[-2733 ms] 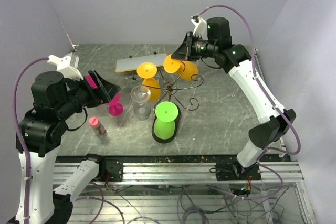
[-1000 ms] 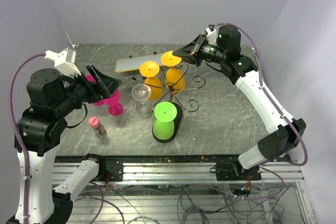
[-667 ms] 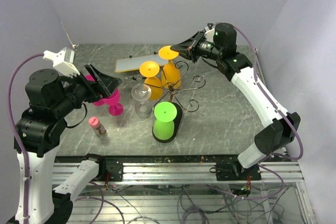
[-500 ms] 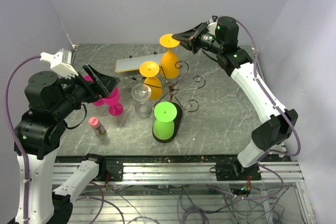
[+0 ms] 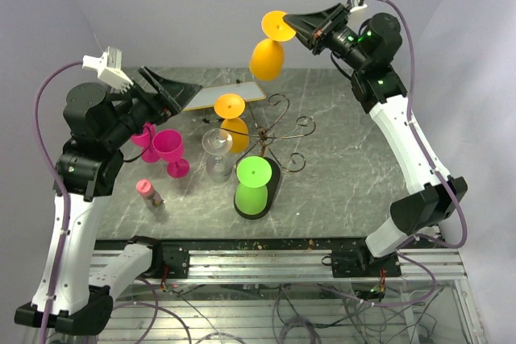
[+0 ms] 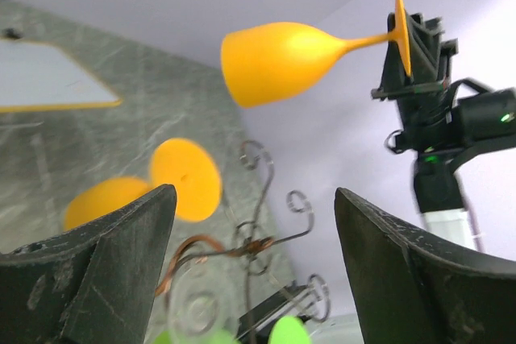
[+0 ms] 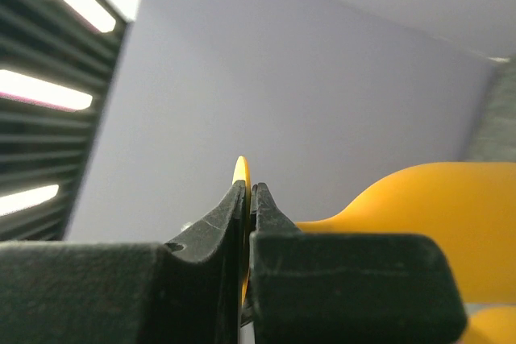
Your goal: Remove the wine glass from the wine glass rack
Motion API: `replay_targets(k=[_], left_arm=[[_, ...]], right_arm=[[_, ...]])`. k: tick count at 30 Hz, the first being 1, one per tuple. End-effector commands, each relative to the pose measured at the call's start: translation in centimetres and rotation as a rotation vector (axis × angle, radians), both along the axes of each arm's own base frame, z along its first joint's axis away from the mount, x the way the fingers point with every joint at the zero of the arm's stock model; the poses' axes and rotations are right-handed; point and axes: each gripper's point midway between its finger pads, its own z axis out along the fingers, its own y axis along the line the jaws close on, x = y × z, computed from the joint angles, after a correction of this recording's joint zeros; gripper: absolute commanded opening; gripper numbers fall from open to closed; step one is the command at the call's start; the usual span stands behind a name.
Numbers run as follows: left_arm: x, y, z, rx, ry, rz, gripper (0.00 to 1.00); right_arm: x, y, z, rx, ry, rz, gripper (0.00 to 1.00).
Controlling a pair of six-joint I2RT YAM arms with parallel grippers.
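— Grey marble worktop [image 5: 347, 167]: where stood the wine glass rack [image 5: 266, 136]?
— Centre. The orange wine glass [image 5: 266, 58] hung high above the far edge, its foot pinched by the right gripper [image 5: 290, 23]; the left gripper [image 5: 181, 96] gaped wide, empty.

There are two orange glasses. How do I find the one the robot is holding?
Look above the back of the grey table, at the right arm's tool. It pinches the foot of an orange wine glass up in the air. The other orange glass hangs on the wire rack.
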Motion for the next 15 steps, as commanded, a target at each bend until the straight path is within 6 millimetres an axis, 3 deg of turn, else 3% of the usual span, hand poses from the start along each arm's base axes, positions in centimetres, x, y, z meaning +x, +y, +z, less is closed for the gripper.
replay_targets(k=[1, 7, 15], left_arm=[[-0.9, -2.1, 6.5, -0.233, -0.191, -0.147, 0.90], [-1.8, -3.3, 8.8, -0.397, -0.287, -0.291, 0.90], [-4.8, -3.9, 10.0, -0.473, -0.351, -0.428, 0.92]], right_arm=[[-9.1, -0.6, 10.0, 0.240, -0.212, 0.204, 0.00], [-13.8, -0.3, 12.5, 0.382, -0.179, 0.368, 0.00], [-15.2, 0.7, 11.6, 0.433, -0.120, 0.464, 0.00]])
